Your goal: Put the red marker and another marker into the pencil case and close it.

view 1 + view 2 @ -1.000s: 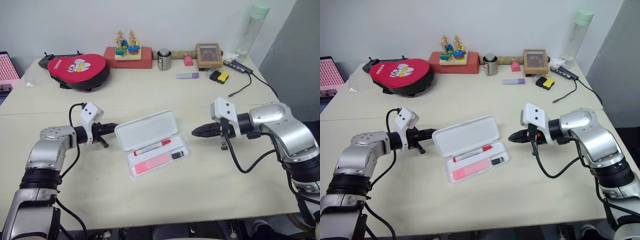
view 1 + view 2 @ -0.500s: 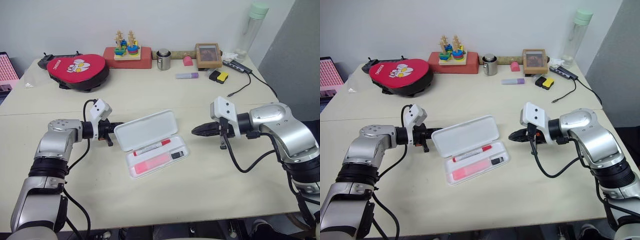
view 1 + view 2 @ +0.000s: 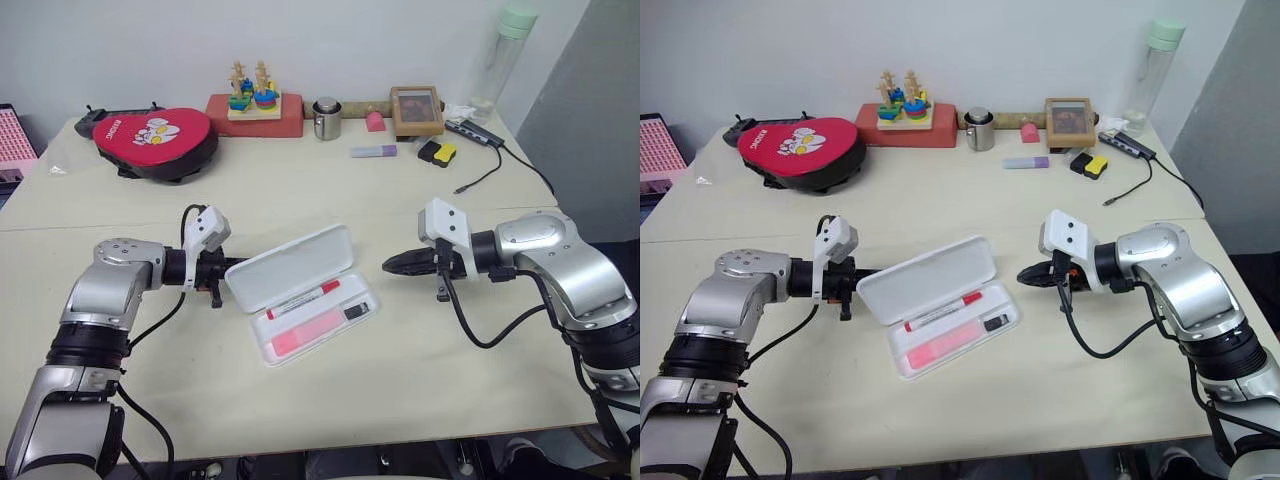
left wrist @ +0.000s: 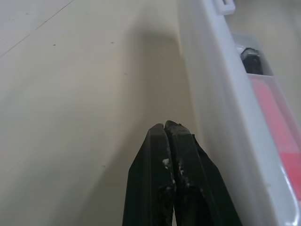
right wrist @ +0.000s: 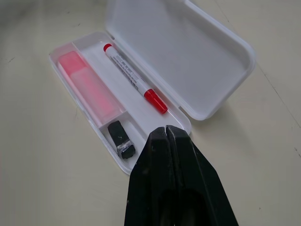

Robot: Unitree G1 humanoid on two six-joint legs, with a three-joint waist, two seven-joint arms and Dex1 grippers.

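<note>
Both my jaws are pressed shut, holding nothing. My left gripper sits at the raised lid's outer edge; my right gripper hovers just beside the pencil case, mid-table. Inside its tray lie the red marker and the pink block.

Only one legible word: white lettering, apparently "BOXING", at the left edge of the red padded case, far left on the table. Dark print along the barrel of the red marker in the pencil case, too small to read.
</note>
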